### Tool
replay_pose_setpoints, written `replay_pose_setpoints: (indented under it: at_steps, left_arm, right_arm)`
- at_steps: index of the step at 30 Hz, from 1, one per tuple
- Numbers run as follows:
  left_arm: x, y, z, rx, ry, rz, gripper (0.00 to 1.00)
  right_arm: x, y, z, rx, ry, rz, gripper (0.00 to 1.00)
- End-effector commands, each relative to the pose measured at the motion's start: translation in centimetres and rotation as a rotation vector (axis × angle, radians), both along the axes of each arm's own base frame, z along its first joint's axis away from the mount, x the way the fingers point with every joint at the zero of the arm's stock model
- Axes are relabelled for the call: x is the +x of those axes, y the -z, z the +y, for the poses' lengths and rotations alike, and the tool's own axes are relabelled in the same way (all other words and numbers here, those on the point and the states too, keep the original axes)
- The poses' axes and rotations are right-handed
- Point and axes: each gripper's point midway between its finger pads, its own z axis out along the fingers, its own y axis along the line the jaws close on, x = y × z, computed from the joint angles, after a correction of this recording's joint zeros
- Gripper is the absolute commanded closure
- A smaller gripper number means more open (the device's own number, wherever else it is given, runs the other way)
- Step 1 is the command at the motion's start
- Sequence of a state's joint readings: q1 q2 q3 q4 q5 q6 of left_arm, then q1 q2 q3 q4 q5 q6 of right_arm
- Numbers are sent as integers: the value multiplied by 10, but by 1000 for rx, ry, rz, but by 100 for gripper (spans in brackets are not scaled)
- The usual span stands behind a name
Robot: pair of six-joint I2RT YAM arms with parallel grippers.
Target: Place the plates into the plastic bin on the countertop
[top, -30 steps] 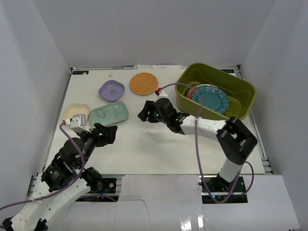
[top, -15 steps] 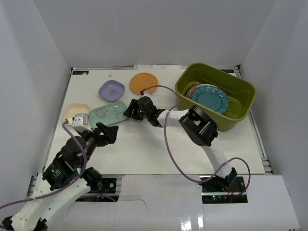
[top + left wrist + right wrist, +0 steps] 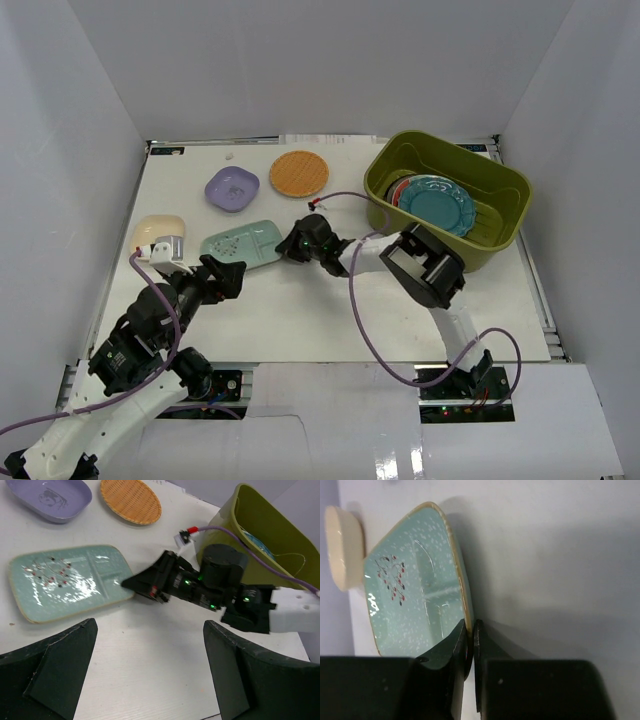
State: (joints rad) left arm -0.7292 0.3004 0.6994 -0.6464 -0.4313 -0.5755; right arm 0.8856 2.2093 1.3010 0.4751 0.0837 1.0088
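The mint plate [image 3: 241,245] is lying on the surface [image 3: 300,310] just beyond the left claw [image 3: 149,645], which is hanging open, while the right claw [image 3: 471,630] is pinching its right rim. Farther back, a teal plate [image 3: 440,205] is sitting in the olive bin [image 3: 440,140].

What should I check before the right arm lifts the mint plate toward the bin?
1. Grip: right end effector shut on the mint plate at its rim: ok.
2. Hold firm enough to lift: cannot tell, only the edge is pinched.
3. Other arm: left end effector open, not touching the plate: ok.
4. Room: plastic bin has bare floor beside the teal plate: ok.
5. Path: purple cable clear of the way to the bin: cannot tell.
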Motion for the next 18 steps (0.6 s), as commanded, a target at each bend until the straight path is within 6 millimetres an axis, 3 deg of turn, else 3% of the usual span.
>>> replay_pose_setpoints:
  at_steps: [1, 2, 3, 4, 5, 7, 8, 9, 10, 12, 13, 15, 16, 18]
  left_arm:
    - [1, -1, 2, 7, -6, -9, 2]
    - [1, 0, 2, 7, -7, -9, 2]
    - [1, -1, 2, 3, -6, -12, 2]
    - [1, -1, 2, 3, -8, -13, 2]
    - [1, -2, 3, 2, -11, -14, 2]
    - [0, -3, 3, -3, -11, -17, 2]
    - [0, -3, 4, -3, -11, -17, 2]
    - [0, -3, 4, -4, -14, -19, 2]
    - [0, -3, 5, -7, -16, -21, 2]
    - [-1, -4, 6, -14, -16, -25, 2]
    - [-1, -4, 6, -15, -16, -26, 2]
    - [-2, -4, 6, -14, -15, -24, 2]
    - [-2, -4, 4, -14, -10, -23, 2]
    - [-1, -3, 4, -10, -8, -19, 2]
  right_arm:
    - [-13, -69, -32, 78, 39, -114, 92]
    - [-17, -83, -40, 97, 39, -139, 92]
    - [-26, -82, -52, 83, 37, -139, 92]
    - [-29, -99, -59, 89, 29, -182, 92]
    - [-31, -143, -67, 141, 35, -255, 92]
    - [-26, -180, -84, 137, 56, -317, 92]
    - [-26, -220, -98, 146, 69, -401, 92]
    - [-22, -225, -113, 98, 103, -403, 92]
    - [-14, -267, -138, 128, 160, -469, 92]
    - [-3, -287, -176, 79, 242, -509, 92]
    - [9, -311, -215, 87, 328, -548, 92]
    - [19, -323, -258, 68, 416, -560, 92]
    - [28, -331, -304, 45, 519, -569, 92]
    - [32, -329, -342, 23, 593, -562, 92]
